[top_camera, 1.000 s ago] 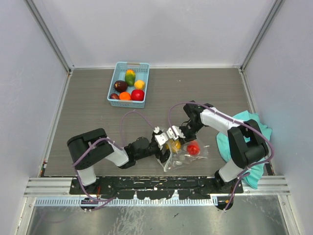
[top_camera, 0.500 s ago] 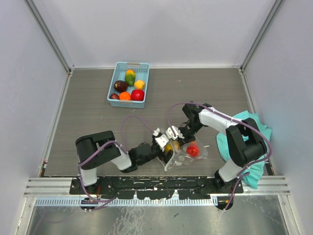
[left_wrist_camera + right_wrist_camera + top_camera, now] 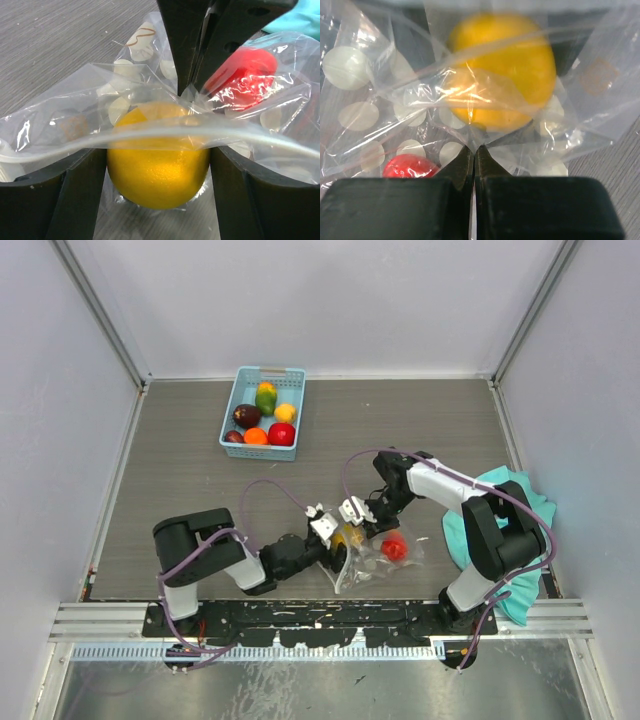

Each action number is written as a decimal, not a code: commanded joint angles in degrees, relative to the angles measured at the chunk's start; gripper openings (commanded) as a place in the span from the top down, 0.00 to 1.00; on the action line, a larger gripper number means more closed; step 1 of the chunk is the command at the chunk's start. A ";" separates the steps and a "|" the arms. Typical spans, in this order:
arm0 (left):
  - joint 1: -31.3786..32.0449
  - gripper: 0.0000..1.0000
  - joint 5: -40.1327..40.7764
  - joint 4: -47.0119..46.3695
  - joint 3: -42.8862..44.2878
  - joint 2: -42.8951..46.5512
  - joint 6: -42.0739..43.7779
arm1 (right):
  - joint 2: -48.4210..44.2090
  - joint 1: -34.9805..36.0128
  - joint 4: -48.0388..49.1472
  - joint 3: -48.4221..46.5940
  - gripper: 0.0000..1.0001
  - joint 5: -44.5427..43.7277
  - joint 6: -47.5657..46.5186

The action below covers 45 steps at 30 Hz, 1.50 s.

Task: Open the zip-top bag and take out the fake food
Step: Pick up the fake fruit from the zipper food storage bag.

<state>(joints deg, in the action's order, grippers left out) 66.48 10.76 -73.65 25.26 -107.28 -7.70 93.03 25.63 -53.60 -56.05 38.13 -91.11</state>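
Note:
The clear dotted zip-top bag (image 3: 375, 562) lies on the table near the front, its mouth facing left. Inside it are a yellow fruit (image 3: 351, 537) and a red fruit (image 3: 394, 548). My left gripper (image 3: 337, 533) reaches into the bag's mouth. In the left wrist view its two fingers sit against both sides of the yellow fruit (image 3: 157, 175), with the bag's lip (image 3: 75, 110) draped across. My right gripper (image 3: 362, 520) is shut on a fold of the bag's upper film (image 3: 370, 120), just above the yellow fruit (image 3: 505, 65), with the red fruit (image 3: 407, 166) beside it.
A light blue basket (image 3: 230, 412) at the back left holds several fruits in red, orange, yellow, green and dark purple. A teal cloth (image 3: 515, 500) lies crumpled at the right edge, beside the right arm. Grey walls enclose the table.
My left arm has swung its elbow to the right and closed the gripper a little in the bag's mouth around the yellow fruit. The right gripper has kept its pinch on the film.

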 commanded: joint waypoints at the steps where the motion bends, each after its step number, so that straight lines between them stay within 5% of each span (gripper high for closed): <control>1: -0.14 0.64 0.19 -3.73 -3.15 5.09 -2.31 | -1.79 -1.00 -0.79 -1.59 0.99 2.28 0.12; 14: -0.20 0.65 -3.07 1.19 -8.14 13.89 -10.39 | -4.76 -3.73 -0.22 -0.62 0.99 3.35 -0.81; 26: -0.88 0.64 -7.21 30.70 -5.05 29.31 -21.91 | -5.32 -3.94 -0.17 -0.42 0.99 3.27 -1.09; 45: -6.06 0.65 -8.60 55.95 -5.92 55.99 -26.80 | -5.67 -4.27 -0.22 -0.24 0.99 3.53 -1.35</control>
<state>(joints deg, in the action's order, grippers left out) 62.28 3.25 -23.16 18.63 -56.47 -32.67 89.71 21.63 -53.58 -56.03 40.32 -91.59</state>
